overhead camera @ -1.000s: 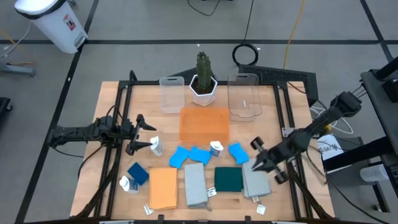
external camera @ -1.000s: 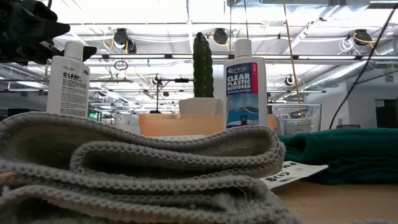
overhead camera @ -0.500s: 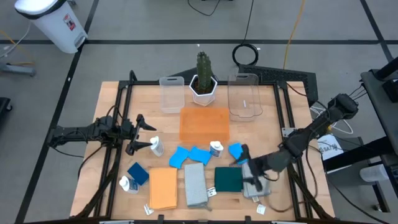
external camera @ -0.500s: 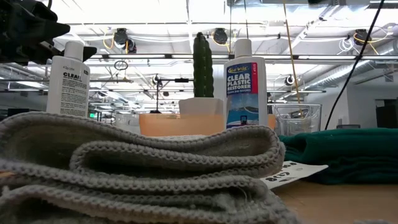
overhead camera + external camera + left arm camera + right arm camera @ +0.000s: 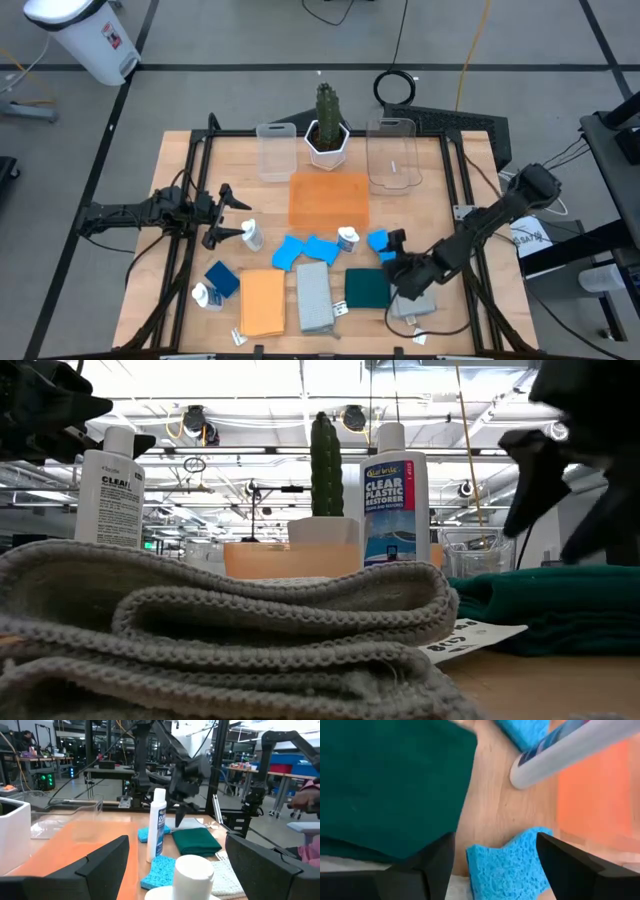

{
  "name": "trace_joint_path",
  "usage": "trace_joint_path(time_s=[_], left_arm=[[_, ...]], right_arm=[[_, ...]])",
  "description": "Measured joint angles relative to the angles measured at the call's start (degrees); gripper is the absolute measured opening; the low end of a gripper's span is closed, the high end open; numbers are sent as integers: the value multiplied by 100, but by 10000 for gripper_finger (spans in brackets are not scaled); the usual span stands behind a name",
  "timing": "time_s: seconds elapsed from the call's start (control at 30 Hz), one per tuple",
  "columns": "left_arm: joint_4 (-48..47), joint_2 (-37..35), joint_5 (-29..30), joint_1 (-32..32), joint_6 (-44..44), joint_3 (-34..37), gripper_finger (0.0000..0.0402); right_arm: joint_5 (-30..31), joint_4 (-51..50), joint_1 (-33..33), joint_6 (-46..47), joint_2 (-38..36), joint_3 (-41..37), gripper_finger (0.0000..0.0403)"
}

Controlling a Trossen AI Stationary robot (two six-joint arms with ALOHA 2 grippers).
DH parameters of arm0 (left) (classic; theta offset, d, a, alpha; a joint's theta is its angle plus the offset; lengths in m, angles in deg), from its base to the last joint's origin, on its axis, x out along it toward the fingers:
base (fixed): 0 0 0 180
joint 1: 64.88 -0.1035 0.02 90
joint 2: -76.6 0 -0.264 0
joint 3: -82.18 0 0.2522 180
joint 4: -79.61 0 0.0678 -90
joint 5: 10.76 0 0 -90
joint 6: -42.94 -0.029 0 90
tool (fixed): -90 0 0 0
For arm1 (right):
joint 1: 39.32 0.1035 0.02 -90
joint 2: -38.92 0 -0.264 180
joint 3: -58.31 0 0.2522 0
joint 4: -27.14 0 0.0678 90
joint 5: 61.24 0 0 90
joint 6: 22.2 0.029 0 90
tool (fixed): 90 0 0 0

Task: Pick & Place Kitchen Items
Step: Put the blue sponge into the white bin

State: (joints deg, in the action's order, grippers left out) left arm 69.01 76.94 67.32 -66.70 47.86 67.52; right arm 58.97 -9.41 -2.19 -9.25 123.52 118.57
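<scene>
The right gripper (image 5: 397, 262) hangs low over the right front of the table with its jaws wide and nothing between them; in its wrist view the blue sponge (image 5: 507, 867) lies straight ahead between the two fingers, on bare wood just beside the green cloth (image 5: 390, 785) and near a white bottle (image 5: 570, 750). The step in hand looks like picking that sponge. To do it well, the arm should come down with one finger on each side of the sponge, keep clear of the cloth edge so no fabric gets pinched, close on the sponge's middle, and lift straight up so the nearby bottle stays standing. The left gripper (image 5: 232, 215) waits at the left side, jaws fully open and empty, by another bottle (image 5: 251, 236). At the back, two clear bins (image 5: 275, 152) flank the cactus (image 5: 327, 125); nothing shows in either, and the orange tray (image 5: 328, 199) in front of them is bare. The other sponges, the orange cloth (image 5: 262, 302) and the grey cloths (image 5: 314, 297) all lie loose on the table.
</scene>
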Motion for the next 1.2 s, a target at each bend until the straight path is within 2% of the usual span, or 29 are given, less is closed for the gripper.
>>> trace_joint_path(time_s=[0.27,0.43,0.6,0.73,1.0,1.2], left_arm=[[-1,1,-1,-2,0,0,337],[-1,2,0,-2,-2,0,337],[2,2,-1,-2,-1,0,337],[2,2,-1,-1,-1,0,337],[2,2,-1,0,-2,0,337],[4,1,0,-2,-1,0,337]], right_arm=[[-14,-306,0,-146,356,0,256],[419,-877,-43,78,363,0,256],[527,-987,-184,267,363,0,250],[319,-951,-312,289,363,-24,221],[-203,-723,-595,514,337,-409,135],[-166,-863,-648,975,-54,-234,115]])
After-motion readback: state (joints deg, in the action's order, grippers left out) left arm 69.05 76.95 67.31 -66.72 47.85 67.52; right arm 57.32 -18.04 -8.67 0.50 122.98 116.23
